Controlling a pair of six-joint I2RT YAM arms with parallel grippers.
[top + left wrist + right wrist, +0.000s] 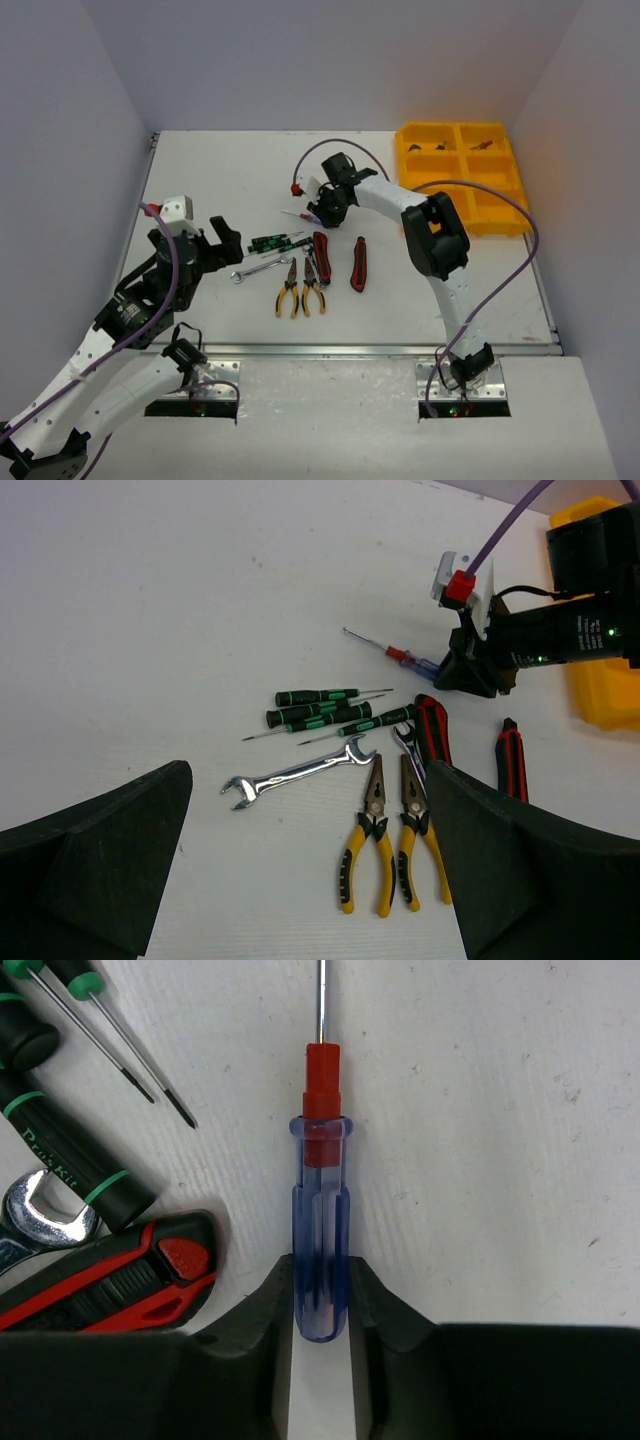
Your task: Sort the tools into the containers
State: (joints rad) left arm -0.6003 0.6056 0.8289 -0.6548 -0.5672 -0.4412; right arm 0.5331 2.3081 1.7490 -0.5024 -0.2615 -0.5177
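The right pincer [320, 1265] clenched the blue screwdriver [320, 1210], which lay on the table [220, 170], well apart from the tray [461, 149]. The left pincer [308, 780] hung wide open. This looked like the pick-up step; next came a lift and a carry to the tray

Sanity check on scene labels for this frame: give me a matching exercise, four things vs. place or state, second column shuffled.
Things:
1. blue-handled screwdriver
2. silver wrench
3. yellow tray
4. left gripper

Place or state:
A. open, holding nothing
B. far right corner of the table
C. handle clamped between the fingers of the right gripper
D. flat on the table, left of the yellow pliers

Pairs: 1-C, 2-D, 3-B, 4-A
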